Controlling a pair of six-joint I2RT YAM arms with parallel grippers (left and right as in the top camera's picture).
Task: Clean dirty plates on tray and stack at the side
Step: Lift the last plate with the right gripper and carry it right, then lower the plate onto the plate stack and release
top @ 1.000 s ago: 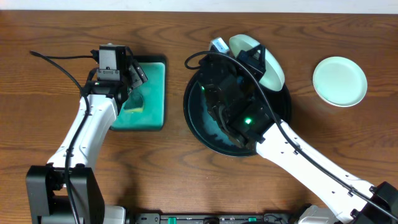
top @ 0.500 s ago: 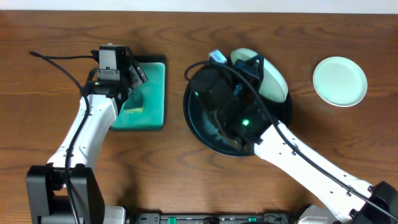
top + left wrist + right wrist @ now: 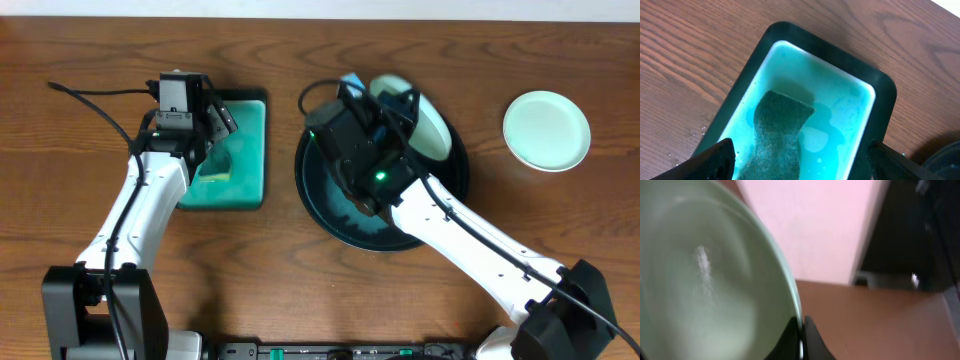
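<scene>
Above tray (image 3: 325, 210), right gripper (image 3: 801, 337) pinches plate (image 3: 715, 280) (apparently tilted).

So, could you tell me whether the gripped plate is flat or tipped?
Tipped: overhead the plate shows as a narrowed oval, rim pinched in the right gripper.

Two plates (image 3: 546, 131), one tray (image 3: 331, 211), one sponge (image 3: 778, 131)

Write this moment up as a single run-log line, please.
right gripper: shut on plate rim, plate tilted over tray | left gripper: open above sponge in dish | second plate: on table, right of tray
</scene>
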